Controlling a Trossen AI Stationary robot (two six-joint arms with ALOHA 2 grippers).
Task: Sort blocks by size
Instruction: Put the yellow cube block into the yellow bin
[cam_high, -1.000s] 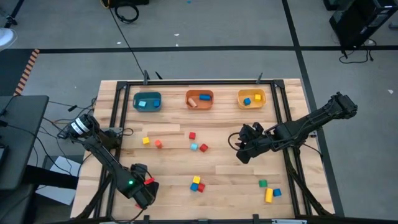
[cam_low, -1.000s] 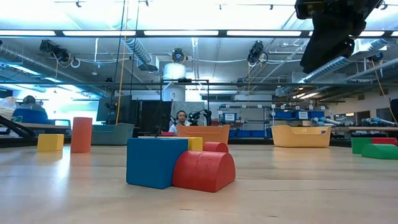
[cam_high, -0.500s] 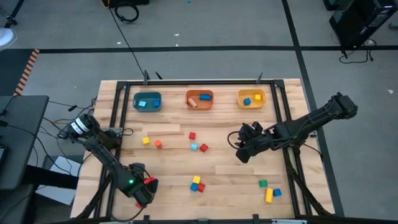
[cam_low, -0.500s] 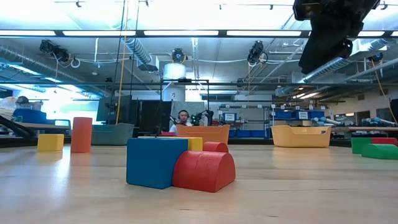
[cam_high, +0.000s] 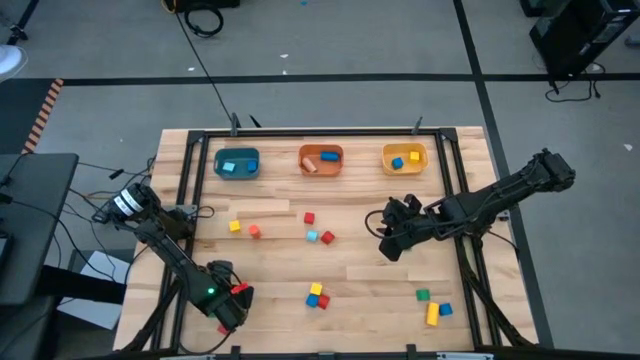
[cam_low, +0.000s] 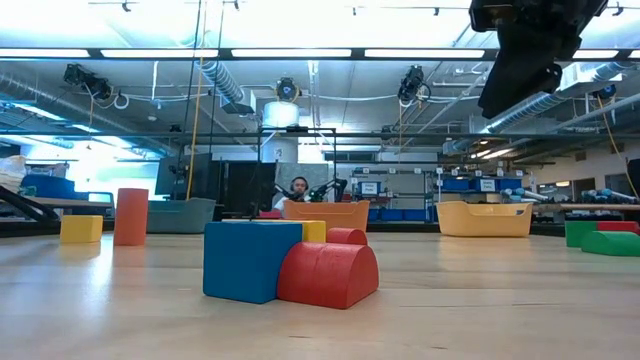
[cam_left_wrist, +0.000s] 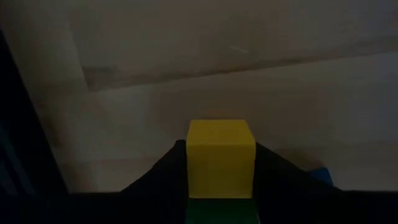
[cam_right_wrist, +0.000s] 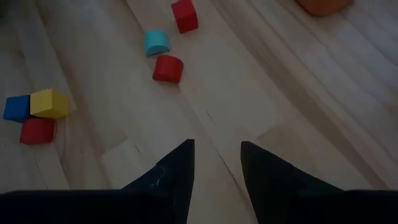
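Your left gripper (cam_high: 228, 308) sits at the table's 7 o'clock corner, clamped on a yellow cube (cam_left_wrist: 220, 157). Nearest centre, at 6 o'clock, a blue, yellow and red cluster (cam_high: 317, 294) lies; green, blue and yellow blocks (cam_high: 432, 305) sit at 5 o'clock. Your right gripper (cam_high: 388, 243) hangs at 3 o'clock, fingers (cam_right_wrist: 178, 167) parted, empty. Beyond, at 12 o'clock, the three bins (cam_high: 320, 160) hold blocks.
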